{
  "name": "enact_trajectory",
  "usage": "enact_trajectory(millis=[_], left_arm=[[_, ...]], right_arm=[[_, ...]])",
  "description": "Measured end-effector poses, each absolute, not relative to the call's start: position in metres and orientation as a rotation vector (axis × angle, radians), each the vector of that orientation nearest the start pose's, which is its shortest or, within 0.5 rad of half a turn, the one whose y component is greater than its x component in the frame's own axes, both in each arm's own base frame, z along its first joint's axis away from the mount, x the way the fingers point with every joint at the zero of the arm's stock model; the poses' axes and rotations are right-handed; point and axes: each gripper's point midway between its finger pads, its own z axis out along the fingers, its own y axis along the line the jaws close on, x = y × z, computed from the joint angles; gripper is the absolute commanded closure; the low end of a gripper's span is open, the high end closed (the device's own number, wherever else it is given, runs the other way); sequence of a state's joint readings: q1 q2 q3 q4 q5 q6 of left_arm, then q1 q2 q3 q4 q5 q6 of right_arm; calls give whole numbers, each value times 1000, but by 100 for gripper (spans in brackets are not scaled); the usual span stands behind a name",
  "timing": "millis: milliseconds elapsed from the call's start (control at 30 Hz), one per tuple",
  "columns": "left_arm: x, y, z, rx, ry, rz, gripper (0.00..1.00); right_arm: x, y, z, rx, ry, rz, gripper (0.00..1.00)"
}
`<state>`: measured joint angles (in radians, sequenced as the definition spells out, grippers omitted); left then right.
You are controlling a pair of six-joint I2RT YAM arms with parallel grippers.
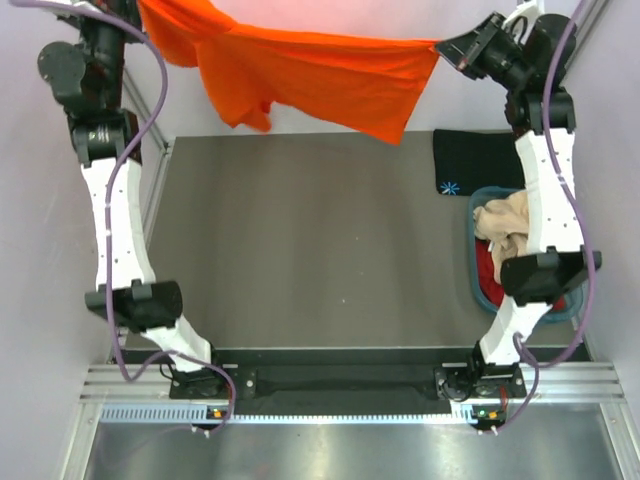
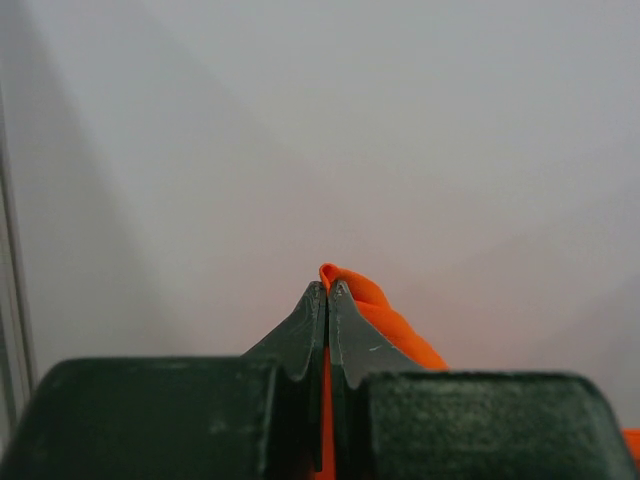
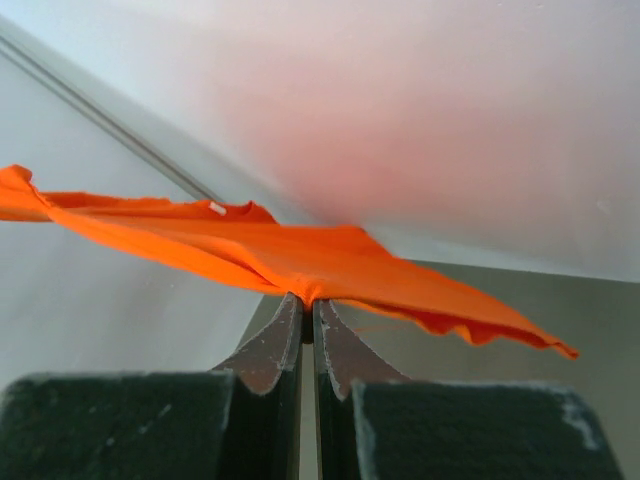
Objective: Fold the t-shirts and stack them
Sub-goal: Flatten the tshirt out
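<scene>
The bright orange t-shirt (image 1: pixel 300 70) hangs stretched in the air across the far end of the table, held at both top corners. My left gripper (image 1: pixel 140 8) at the far left is shut on its left corner, seen as an orange fold (image 2: pixel 375 305) between the fingertips. My right gripper (image 1: pixel 440 45) at the far right is shut on its right corner; the cloth (image 3: pixel 300 255) spreads leftward from the fingertips. A folded black t-shirt (image 1: pixel 470 160) with a light-blue star mark lies at the far right. A beige t-shirt (image 1: pixel 505 220) and a dark red one (image 1: pixel 487 268) lie in the tub.
A teal plastic tub (image 1: pixel 472 245) stands at the right edge, partly behind my right arm. The grey table surface (image 1: pixel 310 250) spreads between the arms. White walls close in the left, right and far sides.
</scene>
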<state>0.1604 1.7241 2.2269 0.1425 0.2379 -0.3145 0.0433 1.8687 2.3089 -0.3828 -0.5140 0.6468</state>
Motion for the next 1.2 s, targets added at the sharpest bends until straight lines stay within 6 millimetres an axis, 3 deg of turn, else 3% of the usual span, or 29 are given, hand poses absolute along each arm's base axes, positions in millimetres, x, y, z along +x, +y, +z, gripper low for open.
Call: enact_trajectory(millis=[100, 200, 367, 533, 600, 667, 733, 800, 900, 1000, 1100, 1200], left_arm=[[424, 16, 675, 4, 920, -237, 100], [369, 9, 700, 12, 857, -217, 100], [250, -3, 749, 29, 687, -175, 100], [143, -15, 778, 52, 523, -118, 100], [110, -19, 785, 62, 468, -101, 100], [96, -21, 787, 67, 438, -93, 100], [103, -21, 782, 72, 449, -95, 100], [130, -19, 768, 74, 506, -107, 100], [208, -14, 715, 70, 692, -150, 100], [297, -10, 637, 57, 915, -219, 100], [377, -7, 533, 14, 1154, -306, 100], [438, -14, 414, -36, 1408, -381, 100]], right_arm=[[473, 129, 515, 33, 1591, 928, 100], [435, 128, 531, 10, 1572, 920, 100], [343, 125, 565, -40, 1494, 909, 100], [261, 123, 585, -87, 1412, 906, 100], [235, 122, 592, -103, 1382, 905, 100], [225, 123, 595, -115, 1366, 906, 100], [229, 123, 588, -111, 1380, 911, 100], [247, 125, 565, -81, 1442, 925, 100], [289, 128, 508, -18, 1583, 947, 100], [334, 132, 436, 57, 1747, 958, 100], [379, 135, 339, 154, 1951, 950, 100], [404, 134, 266, 221, 2095, 918, 100]])
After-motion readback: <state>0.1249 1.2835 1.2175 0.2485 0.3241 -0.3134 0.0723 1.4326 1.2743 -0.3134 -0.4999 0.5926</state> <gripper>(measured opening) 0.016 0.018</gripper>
